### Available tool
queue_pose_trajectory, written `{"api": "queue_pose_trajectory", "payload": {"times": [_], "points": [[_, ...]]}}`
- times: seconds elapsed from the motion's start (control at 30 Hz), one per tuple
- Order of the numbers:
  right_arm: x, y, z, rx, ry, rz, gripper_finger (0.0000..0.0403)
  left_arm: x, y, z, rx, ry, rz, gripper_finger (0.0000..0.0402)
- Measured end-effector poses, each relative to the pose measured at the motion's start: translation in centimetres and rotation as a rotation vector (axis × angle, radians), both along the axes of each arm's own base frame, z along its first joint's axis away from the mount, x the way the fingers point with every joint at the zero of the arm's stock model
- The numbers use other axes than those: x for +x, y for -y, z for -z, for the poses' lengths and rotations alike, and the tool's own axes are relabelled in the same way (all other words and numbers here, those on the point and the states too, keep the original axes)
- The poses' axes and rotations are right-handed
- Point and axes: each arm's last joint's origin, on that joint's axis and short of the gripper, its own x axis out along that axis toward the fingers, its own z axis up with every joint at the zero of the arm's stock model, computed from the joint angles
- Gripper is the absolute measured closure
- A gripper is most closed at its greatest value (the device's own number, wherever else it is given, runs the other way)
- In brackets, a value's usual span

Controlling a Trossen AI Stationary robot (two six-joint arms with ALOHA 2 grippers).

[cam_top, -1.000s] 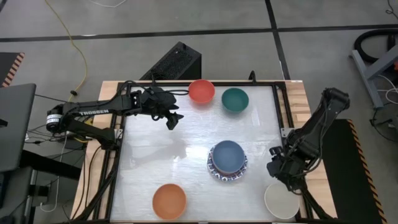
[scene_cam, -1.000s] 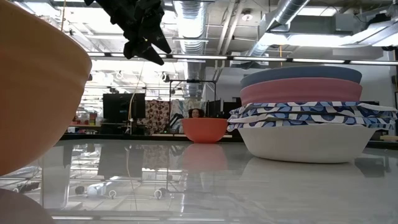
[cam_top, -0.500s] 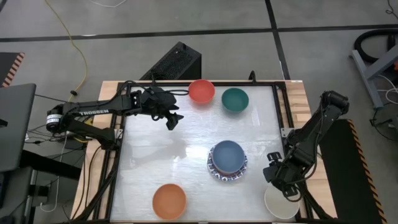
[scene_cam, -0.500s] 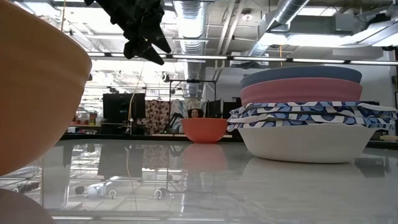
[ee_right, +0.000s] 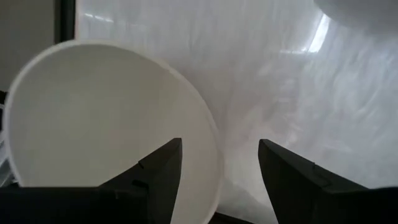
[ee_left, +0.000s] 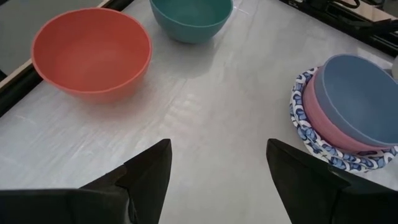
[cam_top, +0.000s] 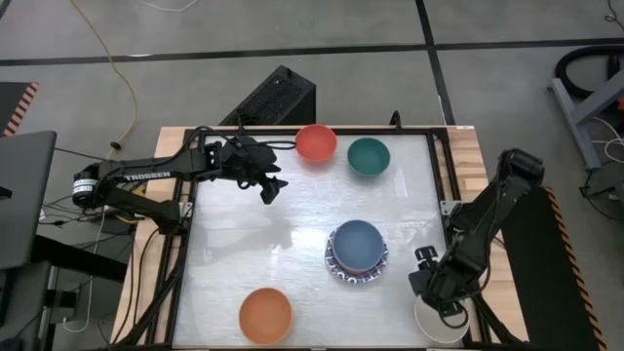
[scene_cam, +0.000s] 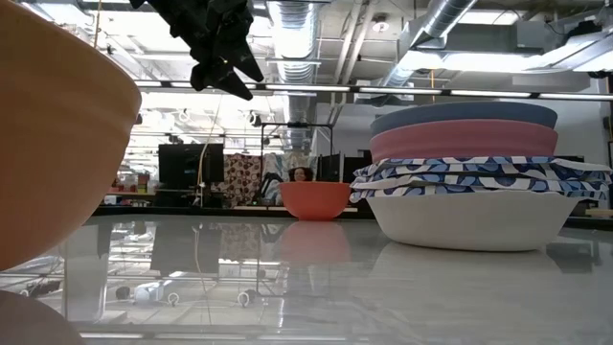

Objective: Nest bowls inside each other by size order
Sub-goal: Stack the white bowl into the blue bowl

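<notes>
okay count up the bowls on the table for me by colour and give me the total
red bowl: 1
teal bowl: 1
orange bowl: 1
cream bowl: 1
blue bowl: 1, top of the stack
pink bowl: 1, under the blue
blue-and-white patterned bowls: several nested under the pink; exact number cannot be told
white bowl: 1, at the stack's base
Total: 7 plain bowls, plus the patterned ones

Grey concrete floor (cam_top: 322,24) with dark seam lines, plus a yellow cable (cam_top: 115,58) snaking across it. Exposed silver ducts (scene_cam: 436,24) run overhead, pretty industrial.
</notes>
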Motion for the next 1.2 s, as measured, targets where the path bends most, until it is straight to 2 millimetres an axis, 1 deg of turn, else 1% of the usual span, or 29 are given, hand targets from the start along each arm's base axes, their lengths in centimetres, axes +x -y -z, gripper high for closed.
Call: {"api": "queue_pose_trajectory", "payload": {"times": [0.2,0.37,0.53,0.67,0.77,0.87,1.03,1.07,1.2], "points": [[0.0,-0.9,1.3,-0.047,-0.031,-0.025,0.0168,0.0,0.0,0.0,0.0,0.0,0.0,0.015],[0.4,-1.6,2.5,-0.075,-0.048,-0.038,0.0169,0.0,0.0,0.0,0.014,-0.004,0.01,0.015],[0.8,-1.9,3.5,-0.103,-0.064,-0.054,0.019,0.0,0.0,0.0,0.014,-0.003,0.01,0.015],[0.9,-2.1,4.0,-0.12,-0.077,-0.055,0.022,0.0,0.0,0.0,0.014,-0.003,0.01,0.015],[1.1,-2.2,4.0,-0.105,-0.066,-0.052,0.0251,0.0,0.0,0.0,0.014,-0.003,0.01,0.015],[1.2,-2.1,3.9,-0.1,-0.067,-0.045,0.0293,0.0,0.0,0.0,0.013,-0.003,0.009,0.015],[1.3,-2.0,3.9,-0.067,-0.108,-0.042,0.0377,0.0,0.0,0.0,0.013,-0.003,0.009,0.015],[1.4,-2.0,3.8,-0.052,-0.118,-0.04,0.0387,0.0,0.0,0.0,0.013,-0.003,0.009,0.015],[1.8,-1.8,3.9,-0.028,-0.145,-0.017,0.0388,0.0,0.0,0.0,0.014,-0.003,0.009,0.015]]}}
